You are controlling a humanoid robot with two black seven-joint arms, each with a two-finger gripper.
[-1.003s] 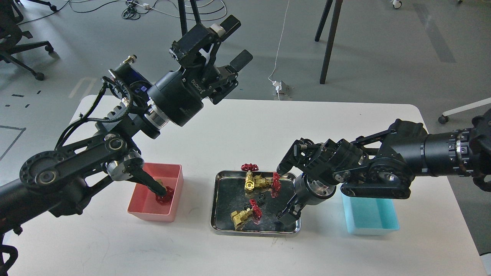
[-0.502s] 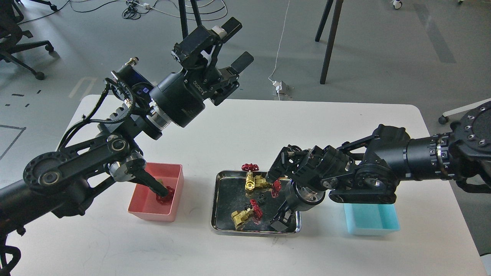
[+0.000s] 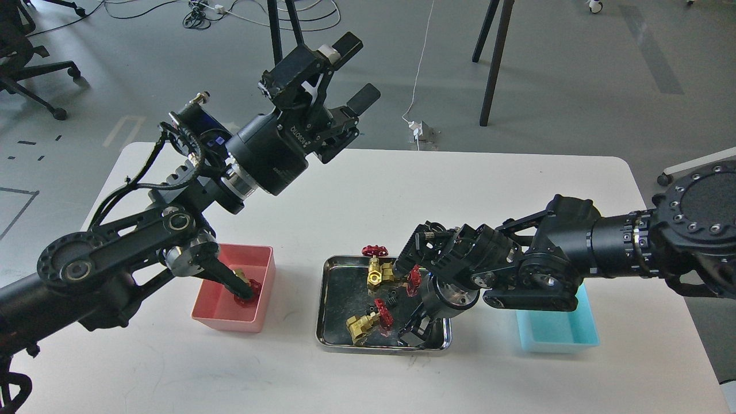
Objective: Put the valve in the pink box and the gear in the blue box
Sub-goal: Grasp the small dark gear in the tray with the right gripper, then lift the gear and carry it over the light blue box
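The pink box [image 3: 221,307] stands front left with one valve [image 3: 248,286] in it, partly hidden by my left arm. The blue box [image 3: 555,332] stands front right, partly under my right arm. A steel tray [image 3: 323,299] between them holds brass valves [image 3: 376,275] [image 3: 363,324] with dark red handwheels and tiny black gears [image 3: 393,299]. My right gripper [image 3: 410,299] is open, low over the tray's right half, with one finger by the upper valves and one at the tray's front edge. My left gripper [image 3: 356,70] is open and empty, raised high above the table's back edge.
The white table [image 3: 345,190] ends close behind the left gripper. Beyond it are floor, black stand legs [image 3: 494,63], cables and a chair [image 3: 23,63]. My left arm's elbow hangs over the pink box.
My right arm has moved left, carrying its open gripper further over the tray toward the gears and valves. The left arm has barely shifted.
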